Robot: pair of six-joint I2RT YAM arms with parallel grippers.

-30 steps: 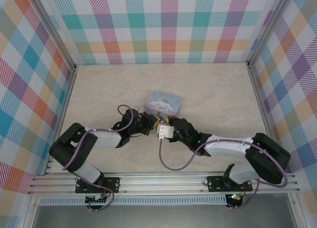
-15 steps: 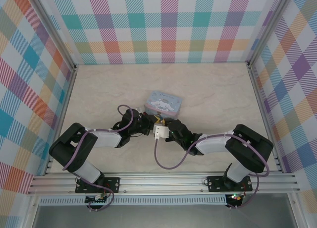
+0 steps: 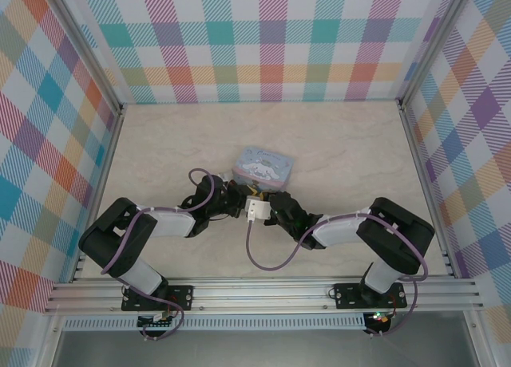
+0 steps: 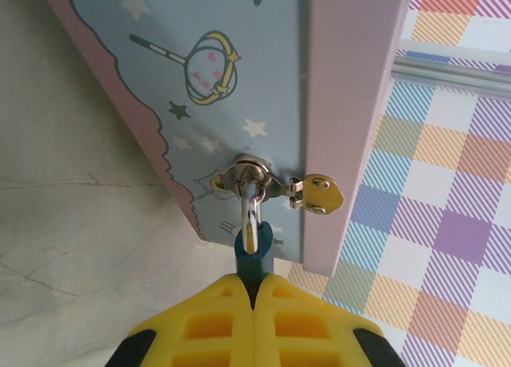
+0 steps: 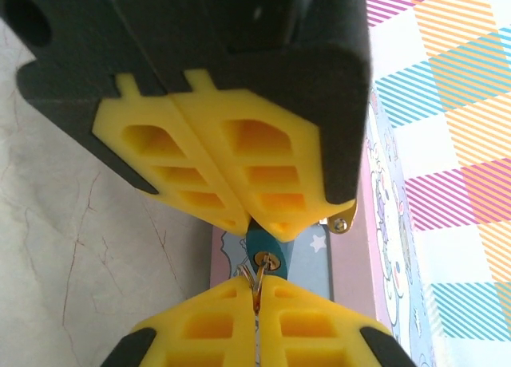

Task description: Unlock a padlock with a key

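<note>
The padlock (image 4: 255, 254) is a small teal body whose silver shackle hangs through the hasp of a pale blue cartoon tin (image 4: 239, 80). My left gripper (image 4: 254, 281) is shut on the padlock body from below. In the right wrist view the padlock (image 5: 260, 245) shows its brassy keyhole end, pinched from above by the left gripper's yellow fingers (image 5: 215, 167). The key (image 5: 257, 286) sits in that keyhole, and my right gripper (image 5: 257, 297) is shut on it. In the top view the left gripper (image 3: 239, 198) and right gripper (image 3: 257, 198) meet at the near side of the tin (image 3: 263, 164).
The tin's brass latch tab (image 4: 321, 194) sticks out beside the hasp. A small key ring (image 5: 250, 273) hangs at the key. Checked walls (image 3: 271, 40) enclose the marbled table (image 3: 351, 151) at the back and both sides. Purple cables loop off both arms.
My right arm has moved left toward the padlock, and its gripper has closed from part-open to shut on the key. The left gripper has held the padlock still.
</note>
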